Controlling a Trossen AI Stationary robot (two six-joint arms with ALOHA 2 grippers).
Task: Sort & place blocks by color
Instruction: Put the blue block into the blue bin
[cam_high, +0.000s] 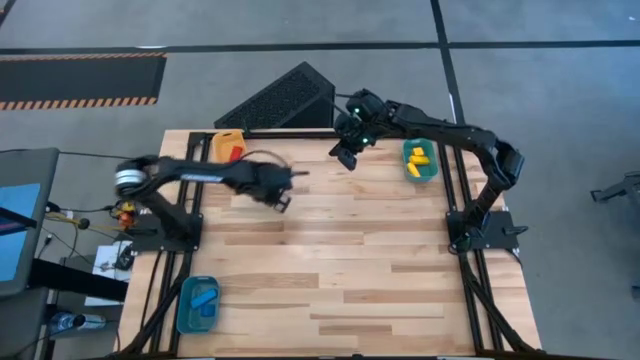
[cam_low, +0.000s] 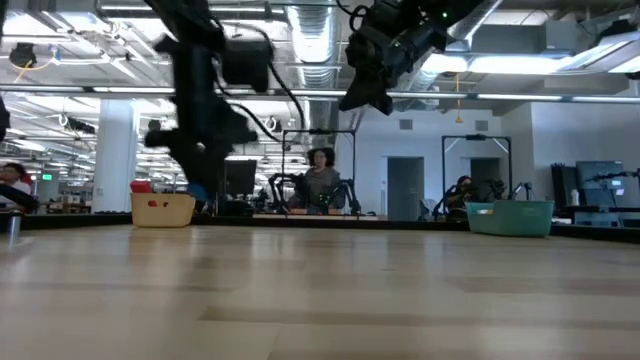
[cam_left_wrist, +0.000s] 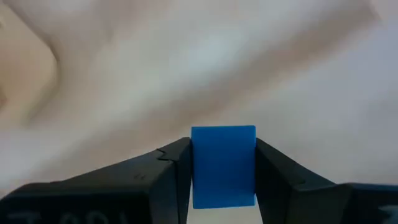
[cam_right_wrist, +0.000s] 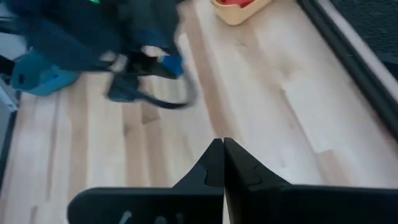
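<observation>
A pale wooden plank table (cam_high: 340, 260) is set on a grey floor, with an open workshop seen beyond it in the low view. Three small plastic bins are placed round its edge: an orange bin (cam_high: 228, 146) holding red blocks at about eleven o'clock, a green bin (cam_high: 421, 161) holding yellow blocks (cam_high: 418, 158) at about one o'clock, and a blue bin (cam_high: 198, 305) holding blue blocks at about seven o'clock. The left gripper (cam_high: 279, 197) is held above the table's upper middle, its fingers (cam_left_wrist: 168, 168) closed against both sides of a small solid blue block (cam_left_wrist: 223, 165), which is carried clear of the wood, presumably for delivery to the blue bin. The right gripper (cam_high: 347, 152) is moving near twelve o'clock, raised, fingers pressed together and empty, apparently kept out of the way.
</observation>
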